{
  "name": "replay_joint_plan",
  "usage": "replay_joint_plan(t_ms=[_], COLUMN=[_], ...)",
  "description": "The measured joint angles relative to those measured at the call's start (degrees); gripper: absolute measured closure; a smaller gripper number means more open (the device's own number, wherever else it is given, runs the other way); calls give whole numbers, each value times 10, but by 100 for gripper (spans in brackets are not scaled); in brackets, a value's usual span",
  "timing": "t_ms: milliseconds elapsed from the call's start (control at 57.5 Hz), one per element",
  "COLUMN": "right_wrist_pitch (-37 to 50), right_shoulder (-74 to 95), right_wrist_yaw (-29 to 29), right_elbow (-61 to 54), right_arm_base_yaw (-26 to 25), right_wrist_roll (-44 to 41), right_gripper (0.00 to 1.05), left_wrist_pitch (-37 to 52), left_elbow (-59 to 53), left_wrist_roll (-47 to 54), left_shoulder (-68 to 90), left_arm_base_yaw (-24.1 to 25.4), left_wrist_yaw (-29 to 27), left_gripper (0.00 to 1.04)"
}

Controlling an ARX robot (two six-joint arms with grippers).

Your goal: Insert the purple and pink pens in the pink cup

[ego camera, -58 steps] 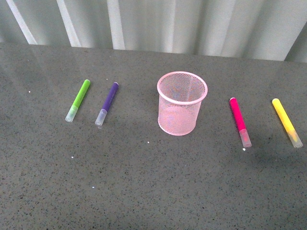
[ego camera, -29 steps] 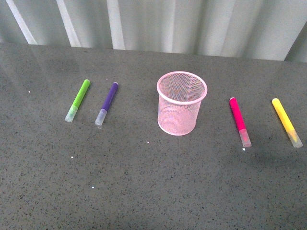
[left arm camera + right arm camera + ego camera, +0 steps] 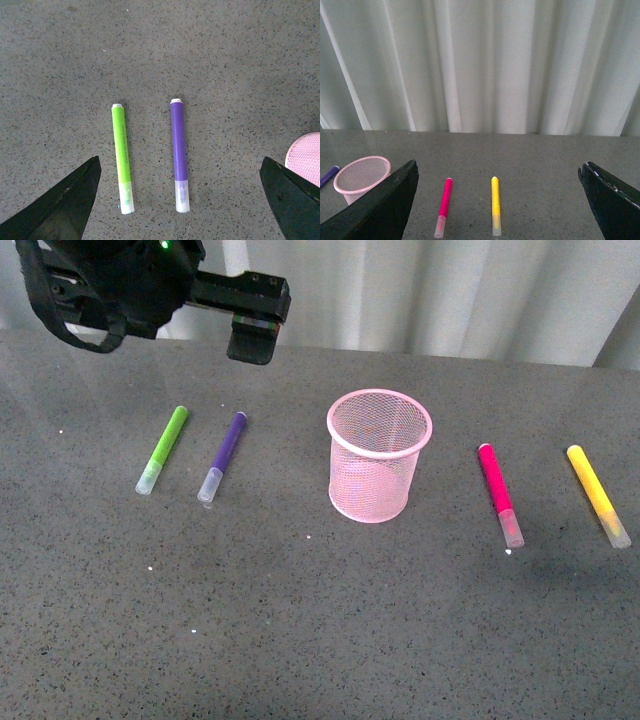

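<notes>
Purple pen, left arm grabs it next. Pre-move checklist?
1. Left gripper open and empty: ok, jaws wide apart in the wrist view.
2. Purple pen centred between the jaws: ok.
3. Green pen outside the jaw span: not ok, it lies between the jaws too, beside the purple one, not touching.
4. Gripper down at pen height: not ok, it hangs well above the table.
5. Cup upright and empty: ok.
6. Pink pen lying flat, free: ok.
</notes>
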Motion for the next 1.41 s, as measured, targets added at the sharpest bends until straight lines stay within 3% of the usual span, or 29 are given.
replay_joint_plan(t_ms=[313,1408], right_wrist_pitch=[0,0], right_shoulder=[0,0], right_wrist_yaw=[0,0], right_elbow=[0,0], right_arm_base_yaw=[0,0], right_wrist_roll=[0,0], right_gripper=[7,7], left_wrist_pitch=[50,86], left_elbow=[-2,78], left_wrist_roll=[-7,-12], left_shoulder=[85,221], left_arm_base_yaw=[-21,-9], left_wrist_yaw=[14,13], left_gripper=[7,7])
